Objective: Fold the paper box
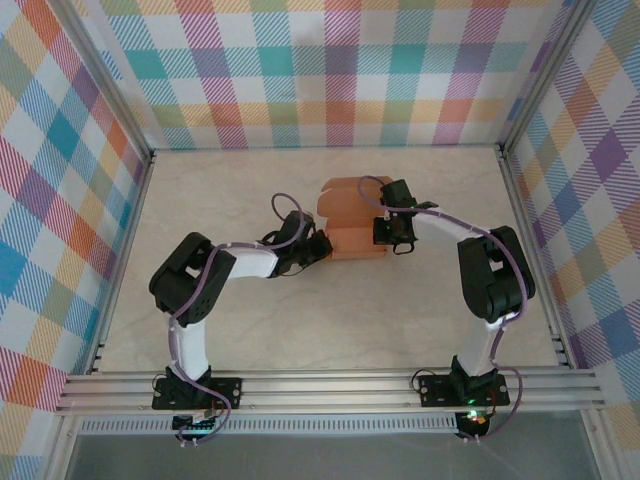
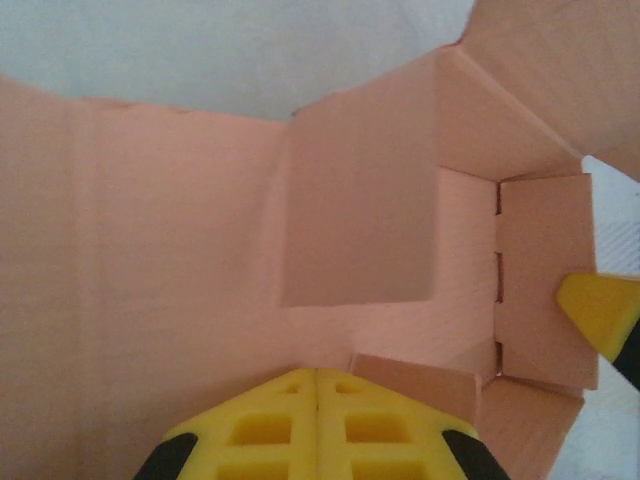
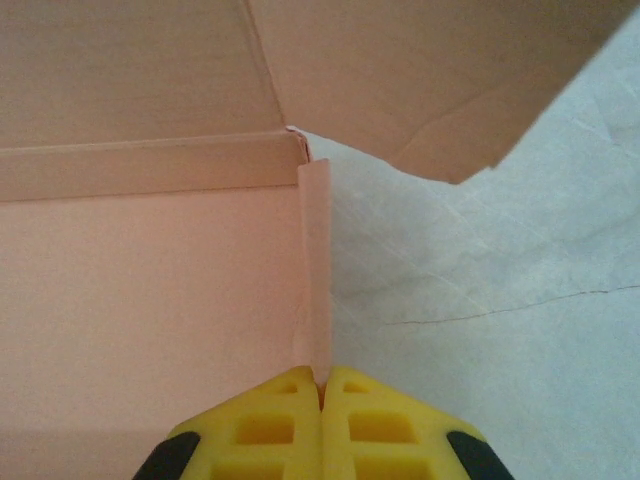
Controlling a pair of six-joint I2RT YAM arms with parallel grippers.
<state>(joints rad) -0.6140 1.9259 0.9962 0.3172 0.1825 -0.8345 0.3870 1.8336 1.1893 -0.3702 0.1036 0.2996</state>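
Both fingers of the right gripper point(image 3: 322, 385) are pressed together on a thin upright side wall point(image 3: 318, 270) of the paper box point(image 3: 150, 290). The edge of this wall goes straight into the seam between the tips, so this hand is holding the card. Ahead of the tips the wall runs away from the hand. To the left of it lies the flat floor of the box, and to the right is the bare table point(image 3: 500, 350). Further ahead and above, a large lid panel point(image 3: 420, 70) hangs tilted over the corner, not yet folded down.

The left gripper point(image 2: 318, 378) also has its fingers closed against each other, at the opposite side of the box. I cannot tell if card is caught between them. Ahead of it stands a square inner flap point(image 2: 360, 215). Beyond that, to the right, a yellow fingertip point(image 2: 600, 312) of the other arm is at the far end wall.

From above, the box sits between the two hands and both touch it, so neither is clearly nearer. It is a half-formed tray and nothing lies inside it. In my judgement the coming move depends on the lid panel, which lies beyond both hands, on the side away from the bases.
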